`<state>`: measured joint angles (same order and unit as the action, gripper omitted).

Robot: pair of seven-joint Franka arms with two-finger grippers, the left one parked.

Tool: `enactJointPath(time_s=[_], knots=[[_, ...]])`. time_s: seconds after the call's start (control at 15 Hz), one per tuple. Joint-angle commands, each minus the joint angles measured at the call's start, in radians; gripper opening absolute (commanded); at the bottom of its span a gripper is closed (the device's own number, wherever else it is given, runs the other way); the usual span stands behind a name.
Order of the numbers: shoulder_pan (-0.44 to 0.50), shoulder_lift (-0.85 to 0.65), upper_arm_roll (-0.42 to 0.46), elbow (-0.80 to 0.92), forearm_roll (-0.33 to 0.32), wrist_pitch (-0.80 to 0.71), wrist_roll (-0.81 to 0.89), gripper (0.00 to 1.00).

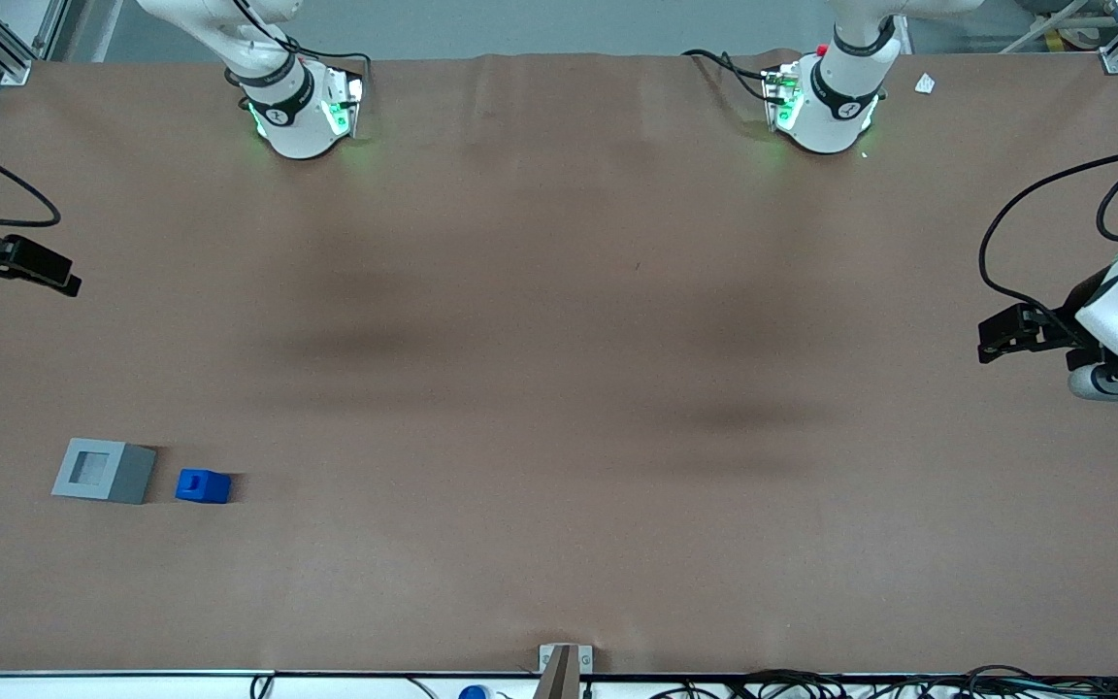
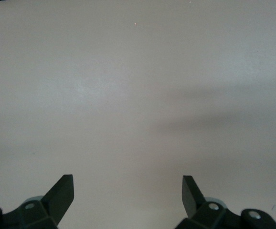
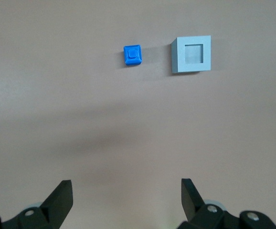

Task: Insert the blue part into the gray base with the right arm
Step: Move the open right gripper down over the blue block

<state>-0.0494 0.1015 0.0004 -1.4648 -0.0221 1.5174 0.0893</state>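
Note:
The blue part (image 1: pixel 203 485) rests on the brown table toward the working arm's end, its stub pointing up, beside the gray base (image 1: pixel 103 471) with a small gap between them. The base's square socket faces up and holds nothing. The right arm's gripper (image 1: pixel 59 274) hovers at the table's edge, farther from the front camera than both blocks and well apart from them. In the right wrist view the blue part (image 3: pixel 133 55) and gray base (image 3: pixel 191 54) lie ahead of the gripper (image 3: pixel 127 191), which is open with only bare table between its fingers.
Two arm bases (image 1: pixel 297 107) (image 1: pixel 826 102) stand at the table's edge farthest from the front camera. A small white scrap (image 1: pixel 925 83) lies near the parked arm's base. A metal bracket (image 1: pixel 564 665) and cables sit at the nearest edge.

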Motion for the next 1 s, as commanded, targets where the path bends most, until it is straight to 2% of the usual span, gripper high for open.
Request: enactJointPath(time_s=[0.0,0.47,0.93], knots=[[-0.019,0.094,-0.002,-0.015,-0.01,0.073,-0.013,1.0],[-0.032,0.355,-0.002,-0.058,-0.01,0.452,-0.014,1.0],[-0.046,0.529,-0.002,-0.057,-0.01,0.673,-0.095,1.0]])
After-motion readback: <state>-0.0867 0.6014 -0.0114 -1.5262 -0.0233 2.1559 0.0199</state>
